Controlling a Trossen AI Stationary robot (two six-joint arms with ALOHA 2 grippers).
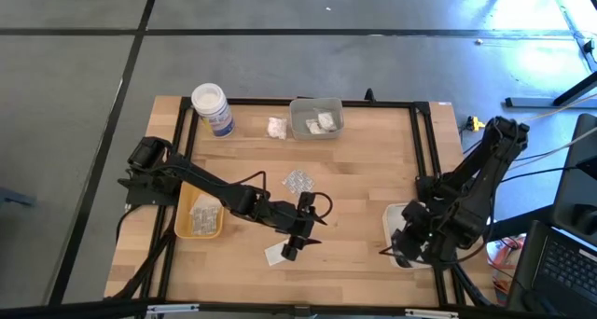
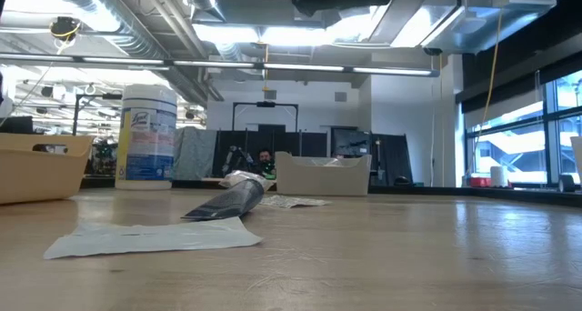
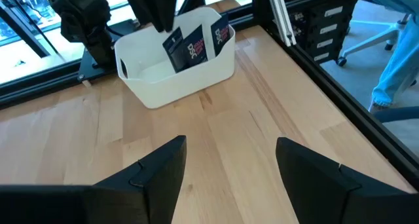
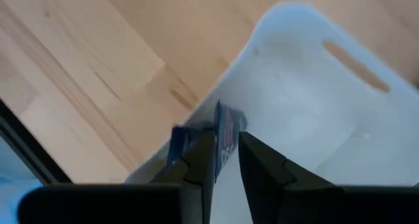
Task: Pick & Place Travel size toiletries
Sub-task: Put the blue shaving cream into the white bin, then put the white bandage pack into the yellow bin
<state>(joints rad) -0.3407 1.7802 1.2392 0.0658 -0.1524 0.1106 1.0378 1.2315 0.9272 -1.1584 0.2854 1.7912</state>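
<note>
Toiletries lie scattered over the wooden table (image 1: pixel 364 179), so here we go from the left of the high view. At left of centre a yellow tray (image 1: pixel 199 216) holds pale packets. Above it, upper left of the tabletop, stands a white jar (image 1: pixel 212 108) with a blue label. Moving right, a lumpy white packet (image 1: pixel 276 127) sits just beside a clear bin (image 1: pixel 316 117) near the top edge, and the bin has more white packets inside.

Centre frame now: a blister pack (image 1: pixel 298 180) rests on bare wood, and below it the left gripper (image 1: pixel 293 244) reaches in over a flat white sachet (image 1: pixel 276 255) at lower centre. Its fingers (image 3: pixel 157 175) stand wide apart with nothing between them, as the left wrist view shows clearly. From the low view, the sachet lies flat in the foreground with a dark tube (image 2: pixel 227 202) just behind it.

Over to the right edge: the right gripper (image 1: pixel 403 248) hangs over a white tray (image 1: pixel 394 214) at lower right. The right wrist view looks down into that tray, and the fingers (image 4: pixel 262 168) are only slightly parted, with a dark blue sachet (image 4: pixel 225 133) right at their tips; whether they grip it or have let go, I cannot tell. The left wrist view shows two dark sachets (image 3: pixel 196 43) standing upright inside this tray.
</note>
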